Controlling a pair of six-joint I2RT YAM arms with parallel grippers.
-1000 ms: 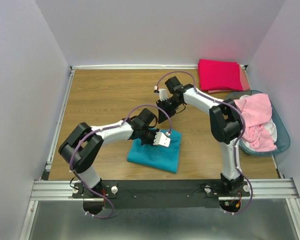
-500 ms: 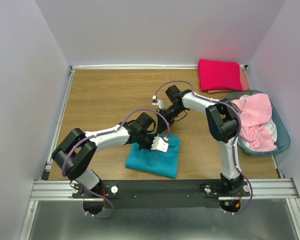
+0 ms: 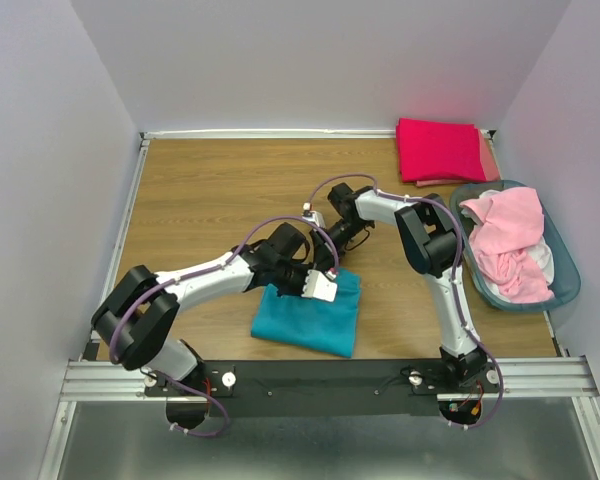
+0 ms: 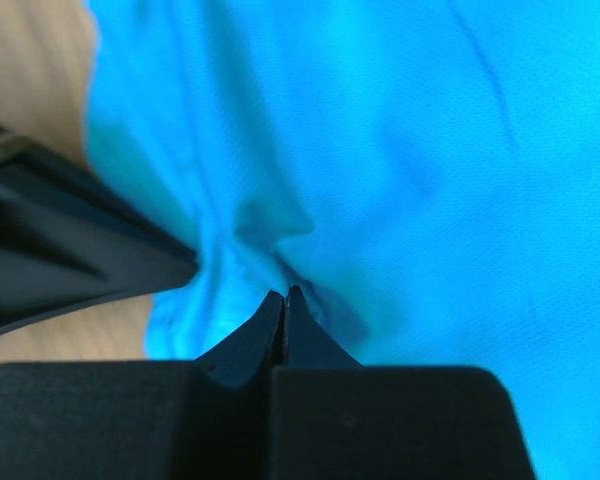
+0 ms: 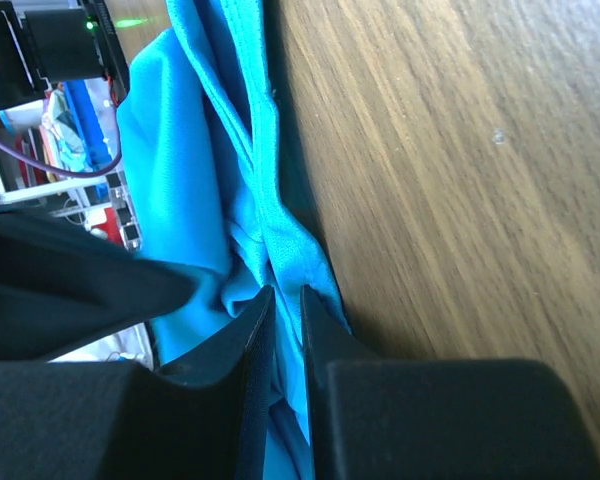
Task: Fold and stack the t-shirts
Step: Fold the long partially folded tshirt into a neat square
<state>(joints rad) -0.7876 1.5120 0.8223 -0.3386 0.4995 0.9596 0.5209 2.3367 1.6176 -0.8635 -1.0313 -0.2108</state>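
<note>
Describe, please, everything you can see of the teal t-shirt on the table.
The teal t-shirt is soft, thin cloth, folded into a rough rectangle lying flat on the wooden table near its front edge. Its far edge is puckered where the left gripper and right gripper each pinch it, shut on the cloth.

We count one left arm, one right arm, one teal shirt, one crimson shirt, one salmon shirt, one basket, and pink shirts too bunched to count.
</note>
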